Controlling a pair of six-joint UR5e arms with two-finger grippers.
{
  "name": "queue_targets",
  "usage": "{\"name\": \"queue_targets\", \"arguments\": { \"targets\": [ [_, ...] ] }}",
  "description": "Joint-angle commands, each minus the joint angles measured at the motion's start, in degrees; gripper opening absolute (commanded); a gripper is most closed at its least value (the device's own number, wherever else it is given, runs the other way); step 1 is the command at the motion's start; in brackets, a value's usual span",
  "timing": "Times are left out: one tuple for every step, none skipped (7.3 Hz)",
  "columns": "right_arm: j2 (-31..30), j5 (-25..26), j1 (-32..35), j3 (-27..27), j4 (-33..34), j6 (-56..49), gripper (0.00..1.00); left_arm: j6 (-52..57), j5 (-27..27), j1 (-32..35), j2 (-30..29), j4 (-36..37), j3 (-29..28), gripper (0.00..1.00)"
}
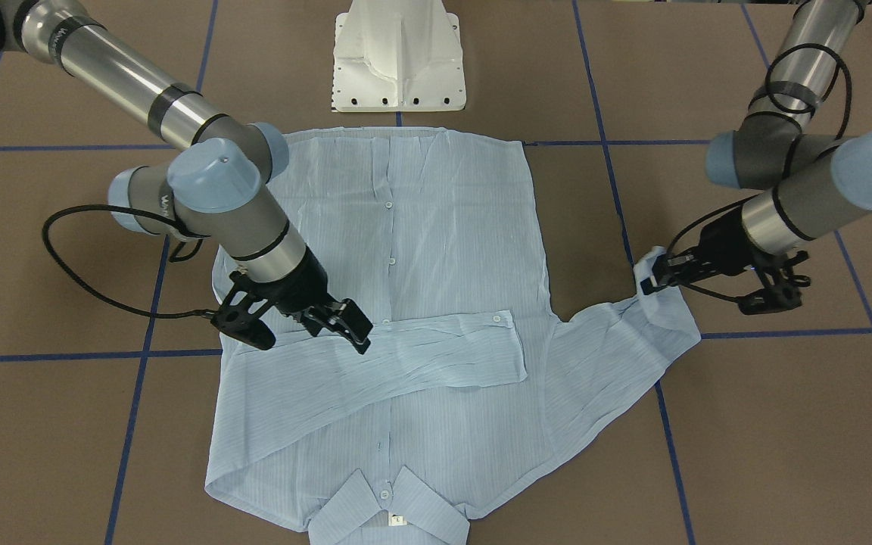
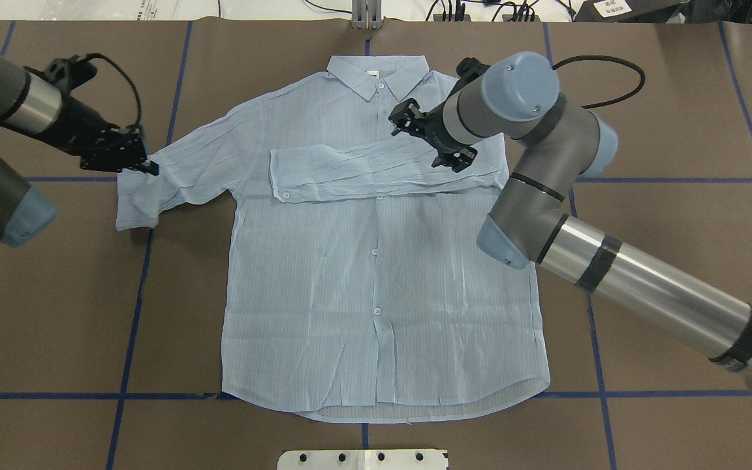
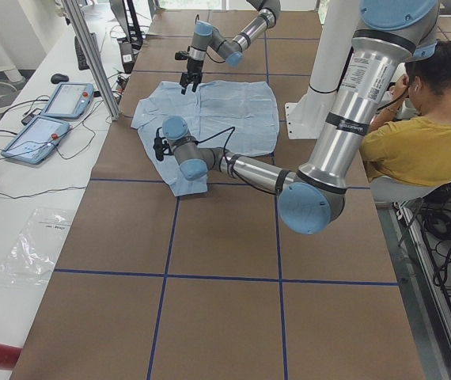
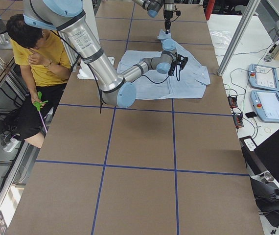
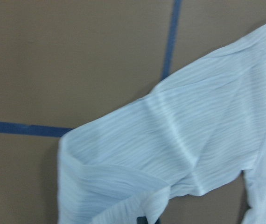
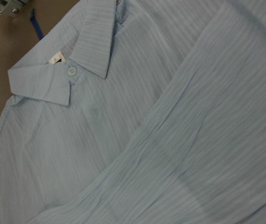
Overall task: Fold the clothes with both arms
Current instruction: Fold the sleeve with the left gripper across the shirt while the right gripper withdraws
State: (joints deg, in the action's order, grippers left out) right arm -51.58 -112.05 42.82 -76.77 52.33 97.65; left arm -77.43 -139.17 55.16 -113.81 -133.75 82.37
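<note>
In the front-facing view the shirt (image 1: pixel 421 250) lies flat, front up, on the table (image 1: pixel 784 454), and the left gripper (image 1: pixel 649 278) is closed on the end of the free sleeve (image 1: pixel 618 341); we should carry it low across the chest. In the overhead view the right gripper (image 2: pixel 429 138) hovers with fingers apart over the folded sleeve (image 2: pixel 363 171), so we think it could hold that one down. In the left wrist view the cloth is doubled near the grip, so we would pull gently.

No text legible to us: neck label (image 6: pixel 55 59) print too small; sticker (image 3: pixel 361 71) on left arm (image 3: pixel 344 134) blurred.
</note>
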Motion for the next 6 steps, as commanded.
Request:
{"name": "queue_targets", "arguments": {
  "targets": [
    [-7.72, -7.1, 5.93, -3.39, -0.04, -9.18, 0.99, -17.87, 6.51, -7.67, -11.83, -0.02, -1.76, 0.0],
    [-10.7, -9.13, 9.09, -3.48, 0.05, -13.49, 0.99, -22.37, 11.16, -10.05, -16.14, -0.19, -4.04, 0.0],
    [-13.25, -10.97, 11.99, -3.48, 0.31, -18.15, 0.99, -26.41, 16.25, -12.86, -23.49, -0.19, -10.32, 0.0],
    [-15.89, -11.34, 13.68, -3.48, 0.23, -21.93, 0.99, -26.72, 20.56, -15.58, -29.48, -0.37, -15.52, 0.0],
    [-18.09, -11.34, 14.74, -3.48, -0.03, -23.97, 0.99, -26.98, 23.22, -17.44, -34.06, -0.37, -18.7, 0.0],
    [-19.59, -11.34, 14.92, -3.83, -0.3, -24.6, 0.99, -27.77, 26.9, -19.02, -36.55, -0.54, -19.95, 0.0]
  ]
}}
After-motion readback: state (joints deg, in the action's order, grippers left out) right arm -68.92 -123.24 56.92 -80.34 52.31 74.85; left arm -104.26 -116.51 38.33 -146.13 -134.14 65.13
